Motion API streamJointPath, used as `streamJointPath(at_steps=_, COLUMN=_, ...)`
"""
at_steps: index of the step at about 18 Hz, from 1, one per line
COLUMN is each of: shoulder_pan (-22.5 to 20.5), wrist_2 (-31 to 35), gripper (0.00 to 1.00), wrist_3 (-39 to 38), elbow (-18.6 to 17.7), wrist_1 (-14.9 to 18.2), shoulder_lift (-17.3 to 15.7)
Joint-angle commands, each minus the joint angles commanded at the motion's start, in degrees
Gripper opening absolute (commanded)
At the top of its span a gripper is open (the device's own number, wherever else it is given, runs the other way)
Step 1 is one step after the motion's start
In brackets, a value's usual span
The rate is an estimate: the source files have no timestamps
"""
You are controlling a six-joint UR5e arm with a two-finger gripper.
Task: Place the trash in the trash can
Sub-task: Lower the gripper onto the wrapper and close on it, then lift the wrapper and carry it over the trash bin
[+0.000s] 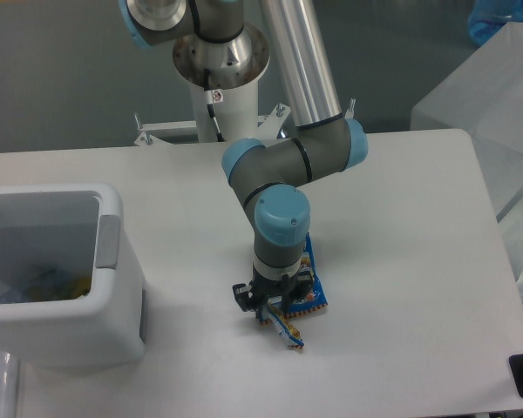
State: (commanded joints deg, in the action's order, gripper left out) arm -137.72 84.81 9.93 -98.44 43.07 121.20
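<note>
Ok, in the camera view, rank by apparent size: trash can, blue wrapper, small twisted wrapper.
1. trash can, by far the largest.
2. blue wrapper, partly hidden under the gripper.
3. twisted wrapper, smallest.
</note>
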Motion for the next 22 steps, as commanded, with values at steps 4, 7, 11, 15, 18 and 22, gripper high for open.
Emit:
streamJointPath(at_steps=4, shoulder_pan=0.0, wrist_2=2.2, gripper=0.0, wrist_3=0.61, elbow=-0.26, wrist_1=-0.17, shoulder_lift=-0.26)
streamJointPath(at_steps=7, shoulder_pan=0.0, wrist_2=2.11, gripper=0.0, wrist_3=1.05, elbow=0.52, wrist_1=-0.26, shoulder_lift=-0.79)
streamJointPath(at_steps=11, shoulder_pan=-0.7, wrist_2=1.15, gripper=0.0, wrist_3=2.11, elbow=3.77, wrist_1=0.0, shoulder_lift=-4.82)
streamJointPath(at_steps=15, shoulder_pan=-2.19, wrist_2=-4.64, gripper=0.0, wrist_3=1.32, elbow=7.64, wrist_1=0.0, shoulder_lift=-6.85)
streamJointPath(at_steps=18, shoulder_pan=-3.07, wrist_2=-9.39, gripper=0.0, wrist_3=0.18, elbow=10.1, wrist_1=0.0, shoulder_lift=-9.13)
streamJointPath(at_steps=22, shoulder_pan=-3.16, wrist_2=-14.49, gripper=0.0, wrist_3=-7.11, elbow=13.79, wrist_1=0.0, shoulder_lift=-11.86)
